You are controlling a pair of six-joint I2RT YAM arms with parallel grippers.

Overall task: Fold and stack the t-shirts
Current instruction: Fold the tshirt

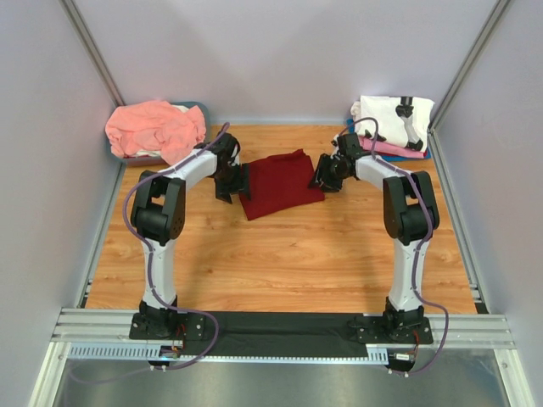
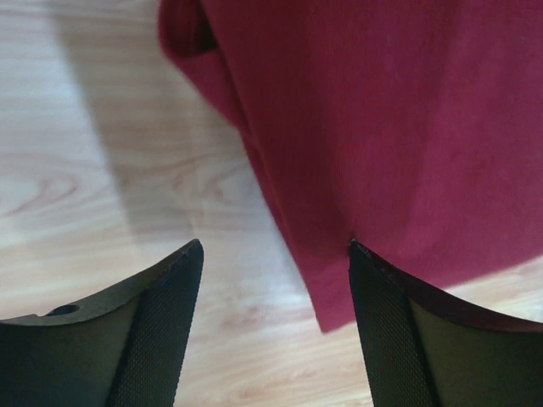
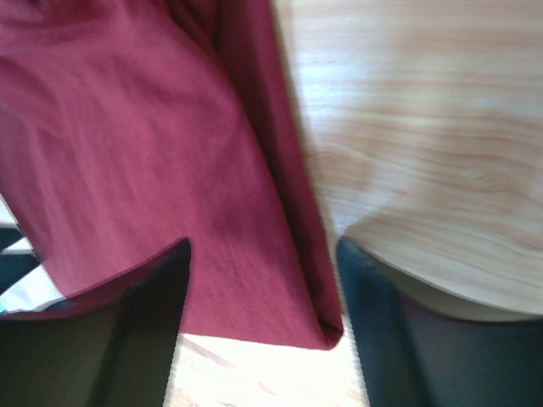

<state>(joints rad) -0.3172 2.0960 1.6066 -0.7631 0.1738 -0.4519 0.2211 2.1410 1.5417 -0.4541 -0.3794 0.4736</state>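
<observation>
The dark red t-shirt (image 1: pixel 280 182) lies folded flat in the middle of the wooden table (image 1: pixel 280 254). My left gripper (image 1: pixel 231 182) is at its left edge and stands open. In the left wrist view the shirt's near corner (image 2: pixel 339 288) lies between the jaws of the left gripper (image 2: pixel 276 254), and the right finger (image 2: pixel 390 339) sits over the cloth. My right gripper (image 1: pixel 327 174) is at the shirt's right edge, open. In the right wrist view the right gripper (image 3: pixel 261 254) straddles the shirt's folded corner (image 3: pixel 280 288). A salmon-pink t-shirt (image 1: pixel 157 129) lies crumpled at the back left.
The salmon-pink pile sits in a blue-grey bin (image 1: pixel 199 108) in the back left corner. At the back right a white t-shirt with black print (image 1: pixel 392 119) tops a stack with a pink one (image 1: pixel 394 150) under it. Grey walls close in the table on three sides.
</observation>
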